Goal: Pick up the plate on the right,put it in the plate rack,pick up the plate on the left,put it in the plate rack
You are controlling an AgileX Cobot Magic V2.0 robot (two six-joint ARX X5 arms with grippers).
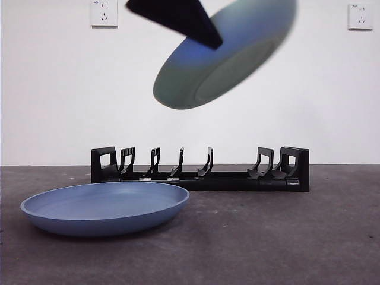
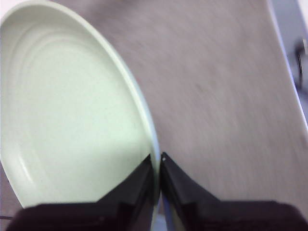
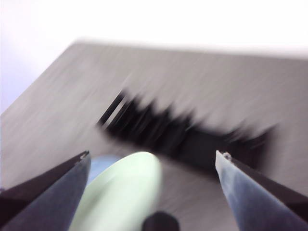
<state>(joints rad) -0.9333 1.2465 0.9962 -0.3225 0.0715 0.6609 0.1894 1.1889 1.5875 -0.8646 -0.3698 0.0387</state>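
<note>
In the front view, nearest to us, we are seeing a blue plate (image 1: 105, 208) lying flat on the table (image 1: 285, 237) at about 8 o'clock, untouched. Just behind it, the plate rack (image 1: 200, 169) is standing across the middle of the table, its prongs upright and every slot unfilled, so neither of the 2 plates is racked yet.

High above the rack, at about 12 o'clock, we are watching a pale green plate (image 1: 228, 53) being carried through the air, tilted steeply and blurred. A dark gripper tip is clamped on its upper edge. The left wrist view settles whose it is: the left gripper (image 2: 158, 166) is clenched on that plate's rim, its 2 jaws nearly touching with only the thin edge between them, and the plate's pale inside (image 2: 72, 110) is filling the space beside it.

The right gripper (image 3: 153, 161) is released, jaws spread wide and holding nothing, moving with the blurred rack (image 3: 187, 132) ahead and the green plate below it.

We are judging the first placing step to be in hand: 1 plate lifted, on its way to the rack. The next move is calling for turning the plate on edge, lining its rim up with a gap between 2 prongs, and lowering it before letting go. Then the blue plate remains.
</note>
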